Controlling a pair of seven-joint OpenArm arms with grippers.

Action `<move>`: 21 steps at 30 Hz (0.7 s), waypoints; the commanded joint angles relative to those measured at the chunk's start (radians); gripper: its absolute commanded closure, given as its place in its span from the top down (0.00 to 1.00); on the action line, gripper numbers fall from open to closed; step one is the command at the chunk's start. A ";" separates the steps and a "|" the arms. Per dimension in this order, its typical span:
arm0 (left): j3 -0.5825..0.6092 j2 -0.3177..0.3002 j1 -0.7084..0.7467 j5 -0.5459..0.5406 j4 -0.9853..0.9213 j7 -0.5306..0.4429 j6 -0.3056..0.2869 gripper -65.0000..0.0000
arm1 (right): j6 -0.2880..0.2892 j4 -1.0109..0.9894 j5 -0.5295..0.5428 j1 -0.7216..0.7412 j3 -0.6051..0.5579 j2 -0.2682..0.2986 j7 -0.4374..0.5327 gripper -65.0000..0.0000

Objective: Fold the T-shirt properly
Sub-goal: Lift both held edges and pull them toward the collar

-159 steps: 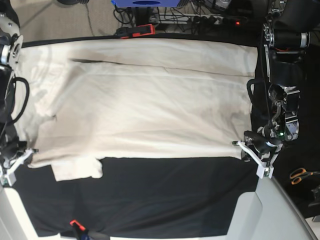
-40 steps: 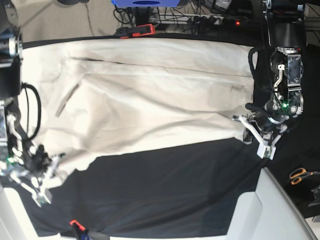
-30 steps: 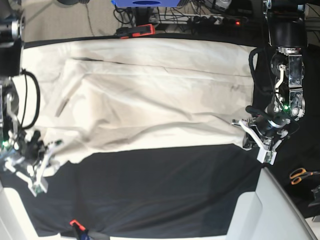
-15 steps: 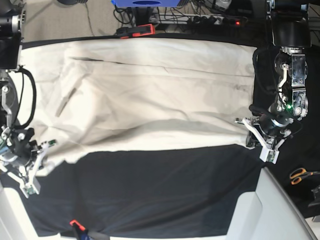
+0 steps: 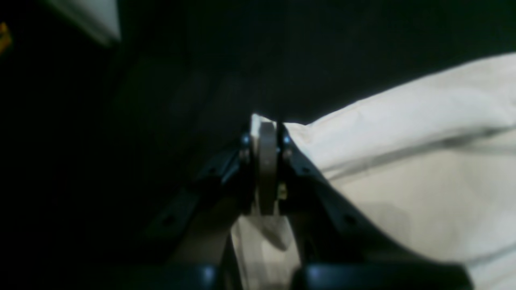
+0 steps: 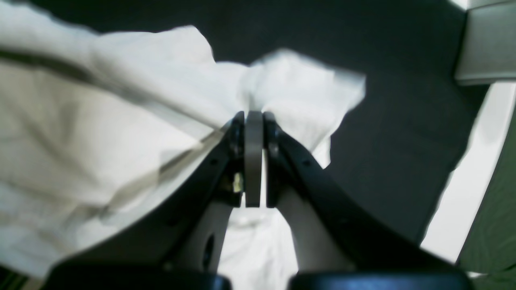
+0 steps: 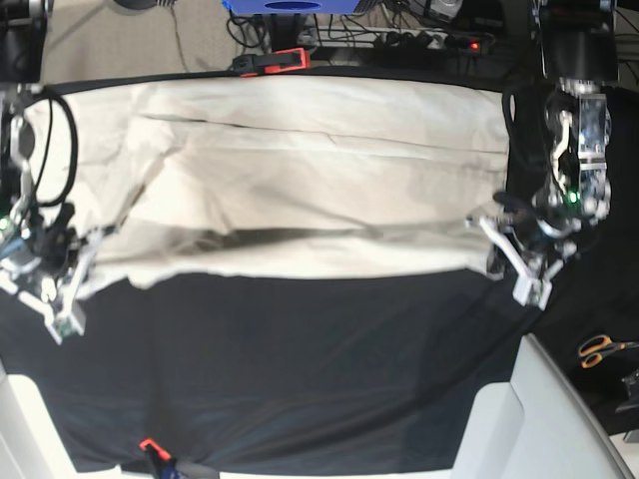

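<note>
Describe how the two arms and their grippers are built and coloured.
Both arms are black with metallic silver joint sections and looping black cables alongside. The left gripper and right gripper have white finger pieces on black bodies. A small green light glows near each wrist. In the wrist views, each shows black angled linkages around a grey central pad.

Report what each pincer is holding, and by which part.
Both grip the T-shirt at its near edge: left pincer on one end corner, right pincer on the other.

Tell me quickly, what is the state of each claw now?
Left claw: closed, holding the edge of the T-shirt.
Right claw: closed, holding the T-shirt's other edge.
</note>
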 commanded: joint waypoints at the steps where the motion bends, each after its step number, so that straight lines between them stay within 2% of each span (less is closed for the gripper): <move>1: -0.004 -0.016 -0.003 -0.006 0.041 -0.023 0.005 0.00 | -0.005 0.033 -0.001 0.008 0.009 0.014 0.017 0.01; 5: -0.004 -0.032 0.069 -0.006 0.101 -0.023 0.005 0.00 | -0.005 0.075 -0.001 -0.057 0.009 0.011 -0.033 0.01; 8: -0.004 -0.036 0.123 -0.006 0.136 -0.023 0.005 0.00 | -0.005 0.113 -0.001 -0.120 0.046 -0.019 -0.042 0.01; 15: -0.005 -0.041 0.230 -0.006 0.150 -0.027 0.005 0.00 | -0.005 0.127 -0.001 -0.232 0.089 -0.062 -0.034 0.01; 21: -0.005 -0.086 0.265 -0.004 0.149 -0.030 0.006 0.00 | -0.005 0.128 -0.001 -0.286 0.090 -0.077 -0.020 0.01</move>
